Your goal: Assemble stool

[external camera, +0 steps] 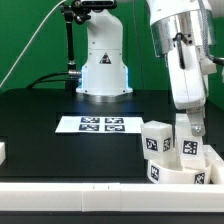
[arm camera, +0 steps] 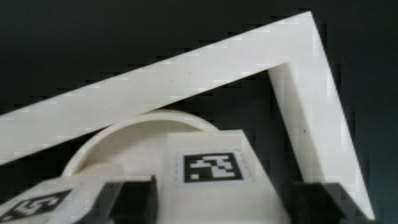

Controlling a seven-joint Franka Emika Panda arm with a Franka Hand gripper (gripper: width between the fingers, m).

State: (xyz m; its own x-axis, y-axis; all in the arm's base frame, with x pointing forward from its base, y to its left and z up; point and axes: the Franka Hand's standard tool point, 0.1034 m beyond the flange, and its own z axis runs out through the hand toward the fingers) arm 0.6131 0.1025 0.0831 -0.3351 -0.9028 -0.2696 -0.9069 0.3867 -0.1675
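The white round stool seat [external camera: 180, 177] lies at the exterior view's front right, in the corner of the border rails. One blocky tagged leg [external camera: 157, 138] stands upright on the seat. My gripper [external camera: 190, 128] comes down from above and is shut on a second tagged leg [external camera: 191, 147], which stands on the seat to the right of the first. In the wrist view this leg [arm camera: 214, 163] sits between my dark fingers [arm camera: 128, 200], over the seat's curved rim [arm camera: 143, 132]. The other leg's tag [arm camera: 32, 206] shows at the edge.
The marker board [external camera: 100, 124] lies flat mid-table in front of the arm's base [external camera: 104, 70]. Long white border rails [external camera: 80, 190] run along the front and meet in a corner just beyond the seat [arm camera: 267, 60]. A small white part [external camera: 2, 152] sits at the exterior view's left edge.
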